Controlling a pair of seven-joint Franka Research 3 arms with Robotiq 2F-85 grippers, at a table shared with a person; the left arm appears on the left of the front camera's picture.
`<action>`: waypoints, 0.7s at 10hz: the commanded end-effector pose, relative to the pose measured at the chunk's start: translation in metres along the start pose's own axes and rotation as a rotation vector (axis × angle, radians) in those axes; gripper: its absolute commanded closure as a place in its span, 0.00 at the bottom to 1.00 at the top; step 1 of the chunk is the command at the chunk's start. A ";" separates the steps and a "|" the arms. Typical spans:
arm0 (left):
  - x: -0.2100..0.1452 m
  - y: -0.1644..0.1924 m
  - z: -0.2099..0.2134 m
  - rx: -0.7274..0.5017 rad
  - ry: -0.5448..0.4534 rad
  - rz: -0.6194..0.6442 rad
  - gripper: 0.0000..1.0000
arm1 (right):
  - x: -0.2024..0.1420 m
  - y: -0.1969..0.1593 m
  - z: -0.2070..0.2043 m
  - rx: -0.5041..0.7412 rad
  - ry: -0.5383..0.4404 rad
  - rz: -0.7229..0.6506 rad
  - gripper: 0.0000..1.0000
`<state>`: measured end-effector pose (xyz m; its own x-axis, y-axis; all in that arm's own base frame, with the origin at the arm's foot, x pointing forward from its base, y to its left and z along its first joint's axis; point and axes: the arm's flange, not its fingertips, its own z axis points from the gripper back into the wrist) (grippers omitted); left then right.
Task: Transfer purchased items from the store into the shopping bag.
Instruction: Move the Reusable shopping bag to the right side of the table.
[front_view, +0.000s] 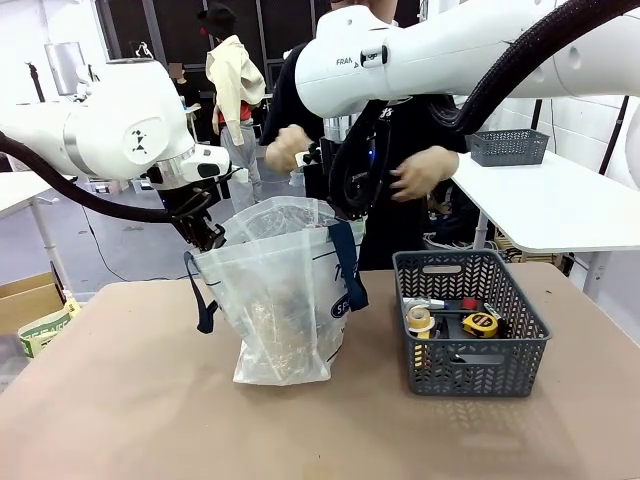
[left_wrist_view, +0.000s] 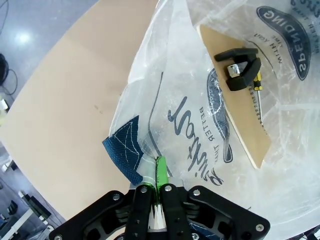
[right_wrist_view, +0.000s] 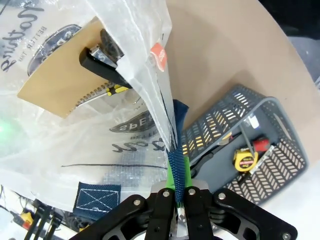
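on a tan counter (front_view: 120, 400), a clear shopping bag (front_view: 275, 300) stands left of a grey basket (front_view: 470, 375). left jaws pinch the bag's rim, right jaws clamp its navy strap (right_wrist_view: 176, 167). a tan packet (left_wrist_view: 237, 115) lies inside; a yellow tape measure (front_view: 481, 324) sits in the basket.

Robot lab: white arms (front_view: 120, 135), spare worktables (front_view: 560, 205), grey floor (front_view: 120, 250)

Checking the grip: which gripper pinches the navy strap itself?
The right gripper: it clamps the navy strap, while the left gripper pinches the clear rim of the shopping bag.
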<state>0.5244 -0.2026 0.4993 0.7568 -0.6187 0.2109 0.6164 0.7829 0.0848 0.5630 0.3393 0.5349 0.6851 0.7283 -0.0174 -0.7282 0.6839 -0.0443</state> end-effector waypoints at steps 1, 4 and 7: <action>0.000 0.003 0.005 0.023 0.020 -0.005 1.00 | -0.001 -0.001 0.000 0.001 0.001 -0.006 1.00; 0.000 0.000 0.001 -0.001 0.002 0.000 1.00 | -0.001 -0.001 0.000 0.001 0.001 -0.006 1.00; 0.000 0.000 0.001 -0.001 0.002 0.000 1.00 | -0.001 -0.001 0.000 0.001 0.001 -0.006 1.00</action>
<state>0.5243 -0.2035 0.4998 0.7569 -0.6195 0.2082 0.6174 0.7823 0.0827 0.5630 0.3393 0.5349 0.6851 0.7282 -0.0174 -0.7281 0.6840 -0.0443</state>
